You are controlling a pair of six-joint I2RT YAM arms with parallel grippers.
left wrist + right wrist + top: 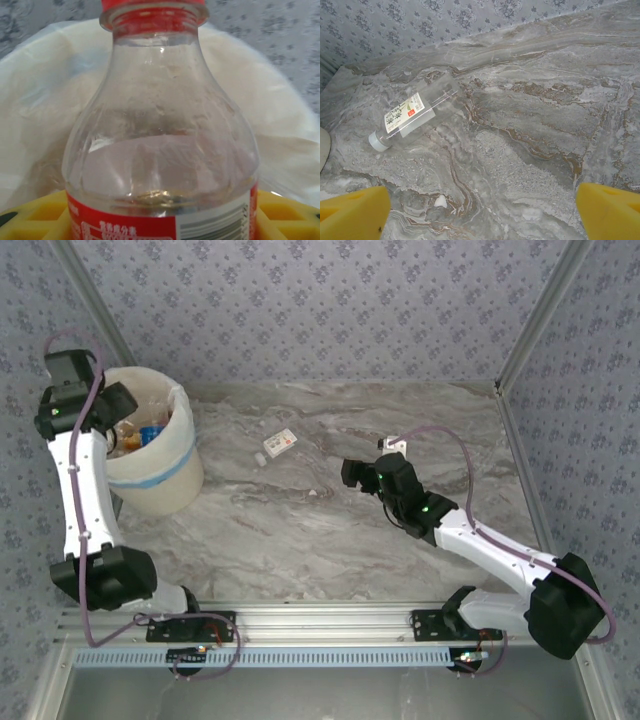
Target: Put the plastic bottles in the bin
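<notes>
Pinching a red-cap bottle (160,150): the left fingers (35,220) sit on either side of its red label, yellow pads against the body, cap pointing away from the wrist. Straight past the bottle is the white liner (40,100) of the bin (165,480). The top view puts the left gripper (120,430) over the bin mouth, inside the rim line. Other bottles (148,430) lie in the bin below it, orange and blue bits visible. Can't tell if the held bottle touches the liner.

Right fingers (350,212) are spread wide, with nothing between them but bare table (535,115) and a small white fleck (440,201), nearer one pad. Right gripper (352,472) hangs above mid-table, well apart from the bin. Ahead of those fingers, toward the left side of the wrist view, a clear bottle (412,117) lies on its side. Its white cap end is nearer the gripper, white-and-green label up, untouched. Beyond it the table meets the patterned wall (420,25).
</notes>
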